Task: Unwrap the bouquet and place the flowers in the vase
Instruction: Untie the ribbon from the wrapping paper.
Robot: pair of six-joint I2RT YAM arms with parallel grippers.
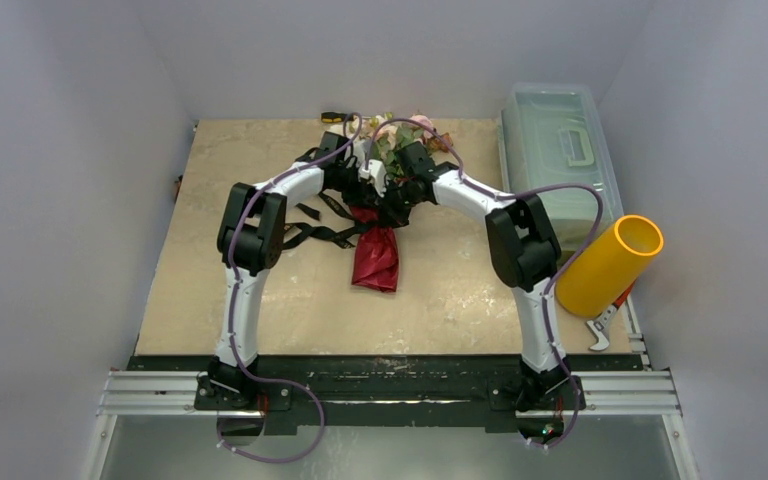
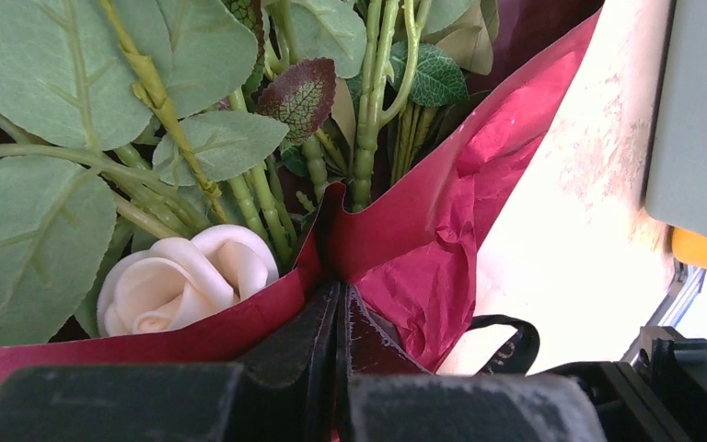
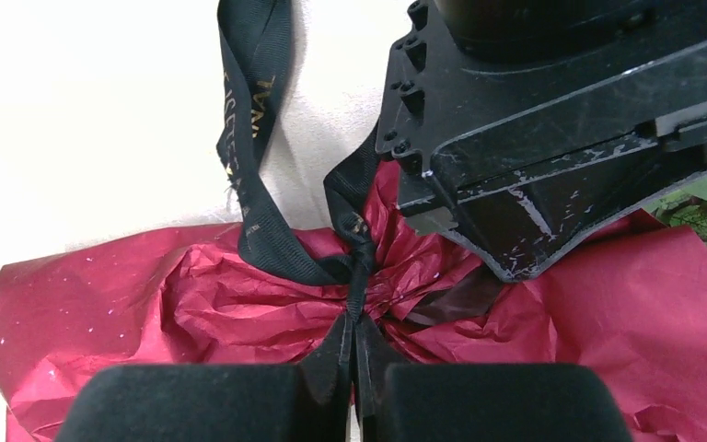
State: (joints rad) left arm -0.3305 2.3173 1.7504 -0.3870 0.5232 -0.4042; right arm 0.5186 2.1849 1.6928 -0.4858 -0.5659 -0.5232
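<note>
Our left gripper [image 2: 337, 308] has its fingers pressed together on the upper edge of the maroon paper [image 2: 442, 212], pinching it where the sheet folds into a small peak. Just behind that edge the flowers [image 2: 179, 276] lie inside the wrap: a cream rose against the paper, with green stems and broad leaves above it. Our right gripper [image 3: 354, 336] is closed on a strand of the black ribbon [image 3: 247, 138] right at the knot, where the crinkled paper gathers. One loose tail of the ribbon runs up across the table [image 1: 440, 290], and the left gripper's black body sits just beside the knot. From above, both our arms meet over the bouquet [image 1: 376, 255], which lies toward the far middle of the table with its blooms pointing away from us. The vase [image 1: 610, 265] stands upright at the right edge, well apart from the bouquet, near a clear box [image 1: 555, 150].
</note>
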